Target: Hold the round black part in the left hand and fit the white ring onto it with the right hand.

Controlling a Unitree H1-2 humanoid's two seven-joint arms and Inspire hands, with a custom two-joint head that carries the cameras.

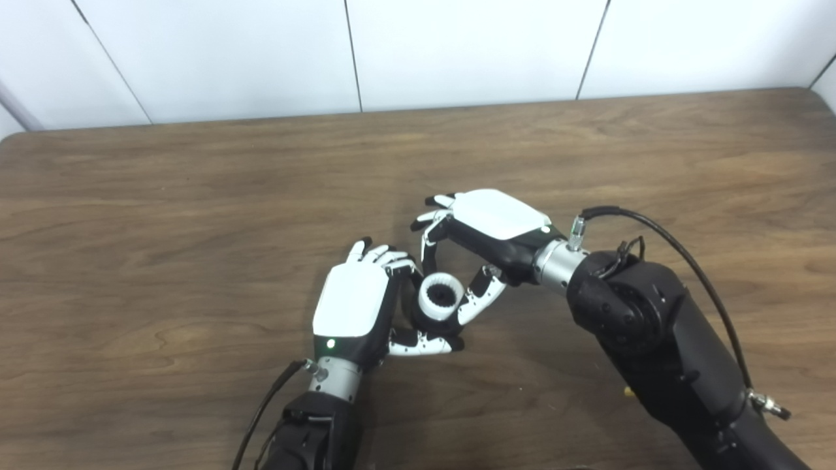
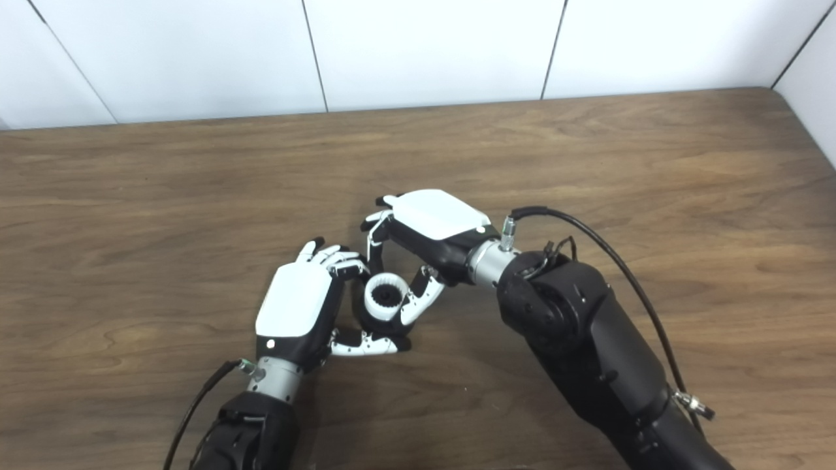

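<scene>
Left eye view: left hand (image 1: 356, 307) grips the round black part (image 1: 428, 321); right hand (image 1: 483, 228) pinches the white ring (image 1: 441, 297) sitting atop it, above the table (image 1: 163, 215).

The round black part (image 1: 423, 320) is mostly hidden behind the left hand (image 1: 356, 307) and under the white ring (image 1: 441, 297). Both arms run off the bottom edge.

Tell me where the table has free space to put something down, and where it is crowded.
Bare table lies left of the left hand and along the far edge by the wall. Crowded: the middle, where both hands meet around the white ring, and the near right, under the right hand's arm.
</scene>
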